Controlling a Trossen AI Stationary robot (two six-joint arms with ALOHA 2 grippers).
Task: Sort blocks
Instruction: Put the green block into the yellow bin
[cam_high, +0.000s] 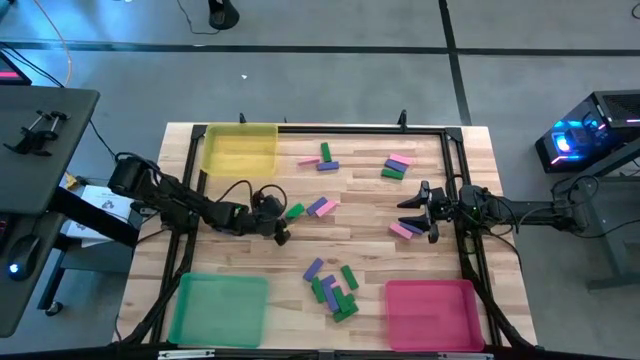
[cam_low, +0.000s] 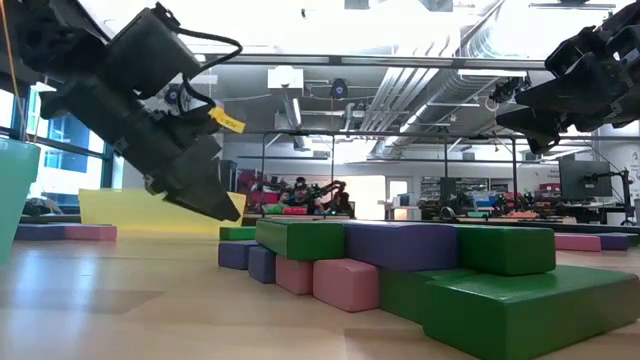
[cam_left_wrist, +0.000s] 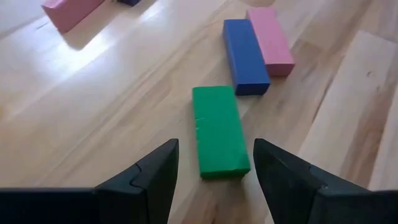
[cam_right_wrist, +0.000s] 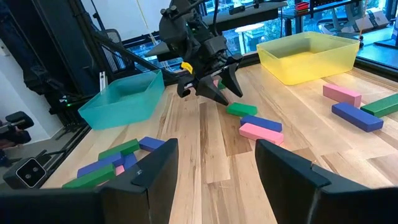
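The left pincer sits left of centre in the high view, above the wooden counter, with its fingers apart. In the left wrist view a green block lies flat on the wood between and just ahead of the fingertips, which do not touch it. Just beyond it lie a blue block and a pink block, side by side and touching along their long edges.

The right pincer hangs at the right of the high view, its fingers apart and holding nothing. A pink block lies just below and left of it there.

The rest of the blocks are scattered. A loose heap of green and purple blocks sits at lower centre, between the green tray at lower left and the pink-red tray at lower right. A few more lie at upper centre beside the yellow tray, and a small cluster lies at upper right. All three trays appear empty, though the low view is too crowded by the near heap to confirm it.
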